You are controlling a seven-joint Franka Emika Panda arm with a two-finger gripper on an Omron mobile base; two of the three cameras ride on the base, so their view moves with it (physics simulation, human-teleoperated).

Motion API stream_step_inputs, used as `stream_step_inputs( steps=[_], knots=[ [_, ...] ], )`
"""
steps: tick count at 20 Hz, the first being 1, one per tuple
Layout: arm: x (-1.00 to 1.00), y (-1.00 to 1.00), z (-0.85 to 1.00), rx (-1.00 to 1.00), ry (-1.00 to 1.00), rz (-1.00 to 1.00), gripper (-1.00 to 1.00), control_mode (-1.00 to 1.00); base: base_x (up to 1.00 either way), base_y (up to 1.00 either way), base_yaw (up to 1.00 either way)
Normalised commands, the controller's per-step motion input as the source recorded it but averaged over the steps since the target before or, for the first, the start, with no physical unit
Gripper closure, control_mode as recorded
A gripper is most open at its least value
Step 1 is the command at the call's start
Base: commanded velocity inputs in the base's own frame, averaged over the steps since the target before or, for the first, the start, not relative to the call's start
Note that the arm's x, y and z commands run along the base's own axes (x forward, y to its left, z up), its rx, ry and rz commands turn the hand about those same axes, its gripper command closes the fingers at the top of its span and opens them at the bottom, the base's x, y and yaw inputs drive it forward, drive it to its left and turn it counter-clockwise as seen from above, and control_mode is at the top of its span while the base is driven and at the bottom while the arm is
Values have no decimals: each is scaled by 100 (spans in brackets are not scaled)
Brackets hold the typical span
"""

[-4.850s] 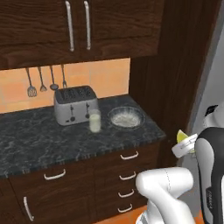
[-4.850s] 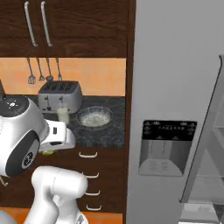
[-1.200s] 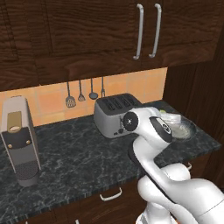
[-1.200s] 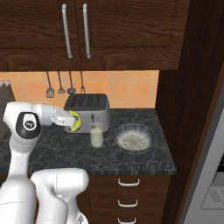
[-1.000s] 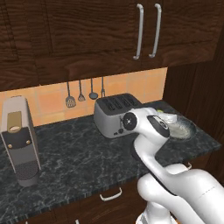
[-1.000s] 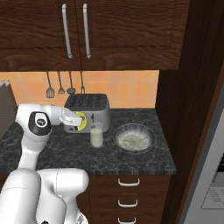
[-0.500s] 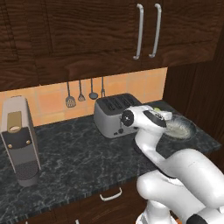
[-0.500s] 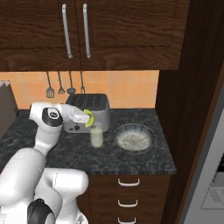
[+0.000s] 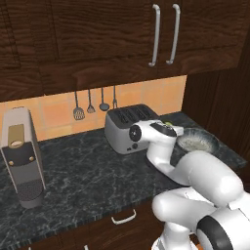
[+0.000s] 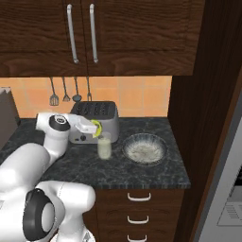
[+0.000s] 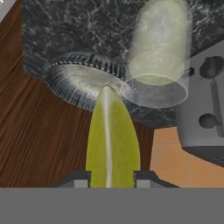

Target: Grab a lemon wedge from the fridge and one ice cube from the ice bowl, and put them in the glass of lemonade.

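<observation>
The gripper (image 10: 97,128) is clenched on the wedge (image 11: 112,140), hovering just above the glass (image 10: 104,145) rim, beside the toaster (image 10: 94,119) front. The ice bowl (image 10: 144,147) sits near the glass toward the counter (image 10: 156,176) end, with bare counter along the front edge

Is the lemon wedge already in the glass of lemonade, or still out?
Out. The lemon wedge sits between the fingers, above the glass of lemonade.
</observation>
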Motion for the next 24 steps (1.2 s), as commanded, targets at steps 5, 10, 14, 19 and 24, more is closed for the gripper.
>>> stream_step_inputs(
  steps=[5, 10, 14, 19, 24],
  knots=[
    [24, 0, -11, 0, 0, -1, 100, -100, 0, 0, 0],
    [31, -3, -26, 0, 0, 0, 100, -100, 0, 0, 0],
    [33, -8, -26, 0, -1, 0, 100, -100, 0, 0, 0],
    [29, -5, -26, 0, -1, 0, 100, -100, 0, 0, 0],
    [31, -1, -33, 0, -4, 0, 100, -100, 0, 0, 0]
  ],
)
